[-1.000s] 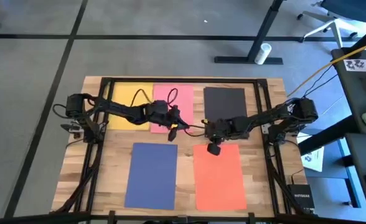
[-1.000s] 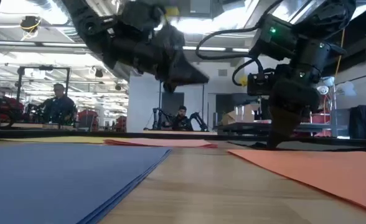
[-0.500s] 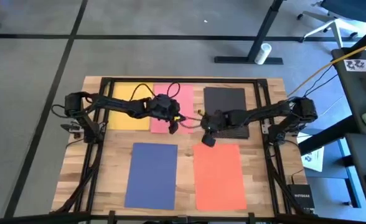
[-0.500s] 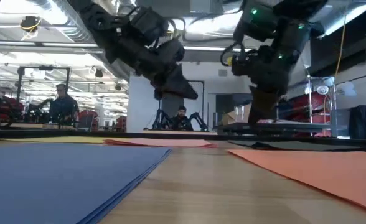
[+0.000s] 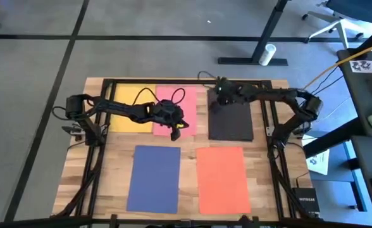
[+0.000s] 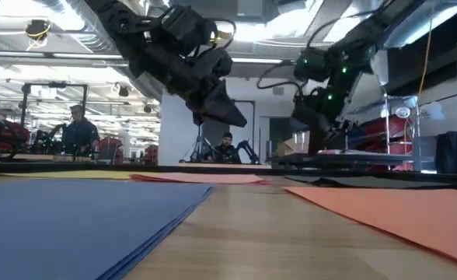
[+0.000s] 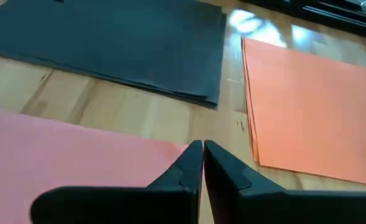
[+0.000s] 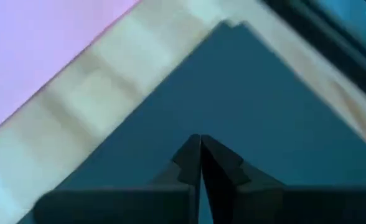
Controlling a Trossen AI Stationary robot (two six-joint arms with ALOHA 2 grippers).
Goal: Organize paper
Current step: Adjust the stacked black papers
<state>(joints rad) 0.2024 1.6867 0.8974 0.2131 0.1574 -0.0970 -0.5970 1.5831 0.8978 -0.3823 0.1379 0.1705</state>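
Note:
Five stacks of paper lie flat on the wooden table: yellow, pink and black along the far side, navy blue and orange along the near side. My left gripper is shut. It hangs over the pink stack's near right corner, and the low view shows it clear of the table. My right gripper is shut over the black stack, just inside its far left corner. My right gripper's shut fingertips point down at the black stack near its far left corner. I cannot tell from any view whether they touch the stack.
A black metal frame runs along the table's edges. Loose cables trail over the yellow and pink stacks. Bare wood shows between the navy and orange stacks. People sit in the room beyond the table.
My right gripper has gone from the orange stack's far left corner toward the table's far edge, across the black stack to its far left corner, staying shut. The stacks lie where they were.

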